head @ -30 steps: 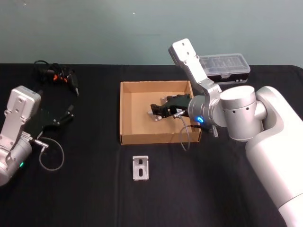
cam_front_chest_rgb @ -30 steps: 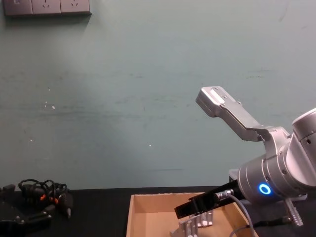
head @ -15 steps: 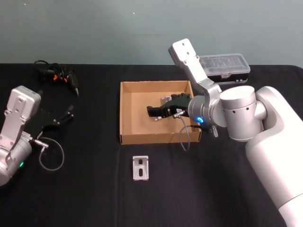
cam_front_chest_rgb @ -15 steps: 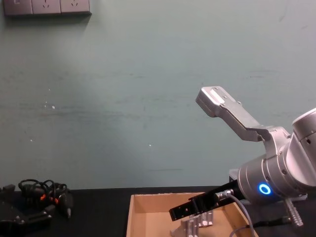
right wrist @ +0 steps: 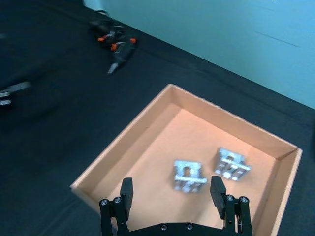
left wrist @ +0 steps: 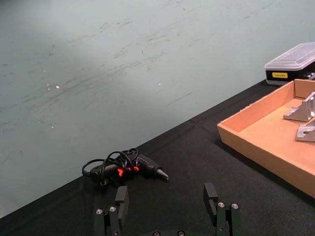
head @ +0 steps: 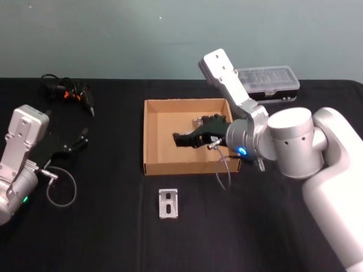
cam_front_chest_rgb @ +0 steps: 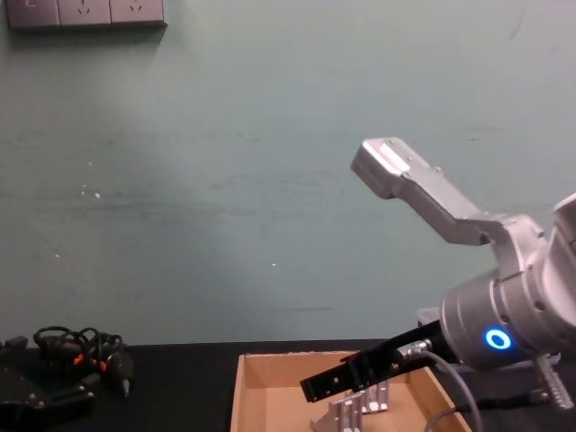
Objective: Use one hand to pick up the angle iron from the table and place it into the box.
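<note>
My right end effector (head: 180,137) hangs over the box (head: 148,136), fingers apart, holding nothing. The angle iron (head: 168,203) lies on the tabletop (head: 102,226) at lower centre, just outside the box's near wall, its long axis pointing at that wall, with bare room around it. My left end effector (head: 81,139), fingers also apart, sits farther off at left.

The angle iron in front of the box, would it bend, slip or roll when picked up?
Probably stiff: the angle iron looks like a slotted metal bracket, so it should not flex. Its shiny faces may slip in a light grip. It seems unlikely to roll, lying flat-sided on the table.
</note>
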